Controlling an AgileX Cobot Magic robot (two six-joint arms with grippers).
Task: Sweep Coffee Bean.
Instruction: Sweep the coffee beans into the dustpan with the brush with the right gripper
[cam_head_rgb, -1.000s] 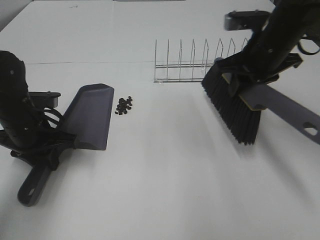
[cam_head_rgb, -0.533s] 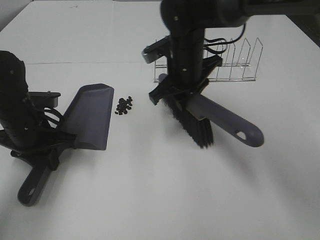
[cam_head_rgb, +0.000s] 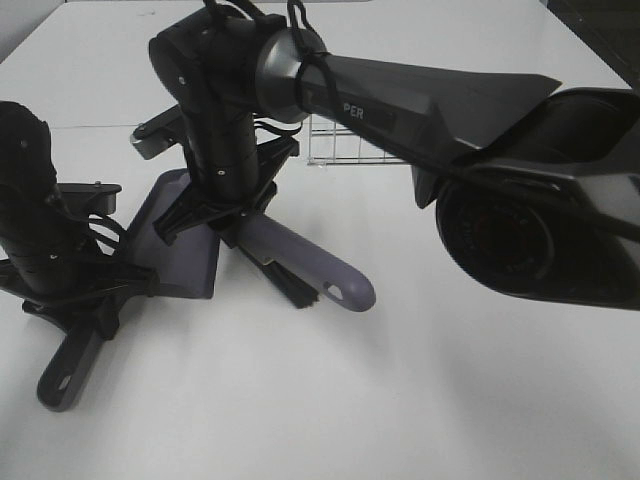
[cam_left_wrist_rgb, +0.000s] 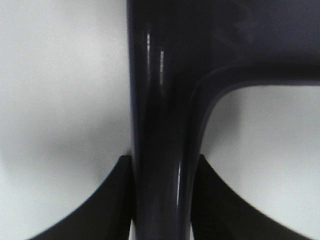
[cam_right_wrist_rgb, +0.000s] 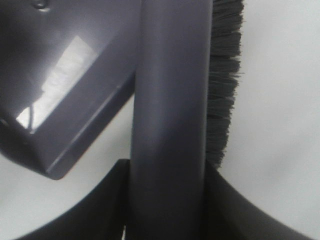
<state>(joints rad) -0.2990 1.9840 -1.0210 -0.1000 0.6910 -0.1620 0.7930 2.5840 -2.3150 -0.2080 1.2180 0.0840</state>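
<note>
Hold: left claw (cam_left_wrist_rgb: 162, 197) is clamped on the dustpan (cam_head_rgb: 188, 262) handle, keeping the pan flat on the surface (cam_head_rgb: 420, 410) with its lip facing the sweep. The right claw (cam_right_wrist_rgb: 167, 200) grips the brush (cam_head_rgb: 305, 268) handle. Its arm reaches across the middle so the bristles sit right at the pan's lip, likely to push the beans in. The beans are hidden under the right arm, so I can't tell if they're in the pan. The rack (cam_head_rgb: 365, 150) is just behind the arm. There's open surface in front and to the right for pulling back.
</note>
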